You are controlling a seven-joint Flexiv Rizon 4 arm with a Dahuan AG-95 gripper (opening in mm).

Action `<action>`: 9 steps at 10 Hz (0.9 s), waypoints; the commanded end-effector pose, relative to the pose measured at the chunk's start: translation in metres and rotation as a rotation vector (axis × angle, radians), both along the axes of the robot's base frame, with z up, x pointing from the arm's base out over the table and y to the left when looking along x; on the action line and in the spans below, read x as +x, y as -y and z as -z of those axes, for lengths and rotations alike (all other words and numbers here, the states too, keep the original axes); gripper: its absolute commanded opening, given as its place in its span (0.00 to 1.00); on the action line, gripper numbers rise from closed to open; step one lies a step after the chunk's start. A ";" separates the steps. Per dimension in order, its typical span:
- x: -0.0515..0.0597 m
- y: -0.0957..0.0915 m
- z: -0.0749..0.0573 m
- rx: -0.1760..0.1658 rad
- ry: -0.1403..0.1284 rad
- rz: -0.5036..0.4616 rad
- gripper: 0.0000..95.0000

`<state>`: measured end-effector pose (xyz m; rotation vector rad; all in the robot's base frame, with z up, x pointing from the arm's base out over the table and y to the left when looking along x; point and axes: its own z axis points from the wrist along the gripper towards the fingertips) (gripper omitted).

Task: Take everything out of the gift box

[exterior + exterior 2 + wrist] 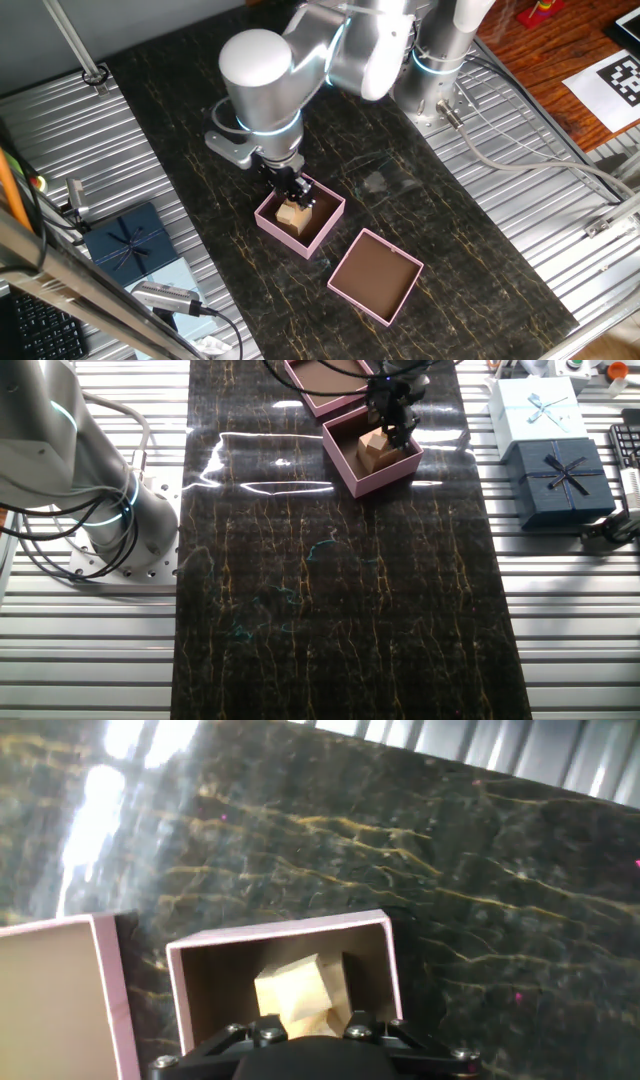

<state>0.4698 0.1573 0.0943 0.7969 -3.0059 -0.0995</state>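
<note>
You see a glossy, dark marble-look surface (330,610) with gold veins (it mirrors the lamps), pale raw wooden blocks (300,995), a matt pink cardboard gift box (300,215) lined brown, and ribbed bare metal plates (570,620).

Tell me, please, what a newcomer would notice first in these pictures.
Probably the silver arm reaching down, its tool lowered into the small pink gift box on the dark marbled table. Tan wooden blocks sit inside that box. Close beside it lies a shallower pink lid tray.
</note>
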 end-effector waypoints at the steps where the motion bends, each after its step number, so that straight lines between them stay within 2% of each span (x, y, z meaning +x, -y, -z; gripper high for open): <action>1: -0.004 0.000 0.005 -0.005 0.010 -0.020 0.40; 6: -0.004 0.002 0.009 -0.020 0.037 -0.112 0.40; 8: -0.005 0.002 0.009 -0.028 0.035 -0.096 0.00; 9: -0.005 0.002 0.009 -0.028 0.027 -0.076 0.00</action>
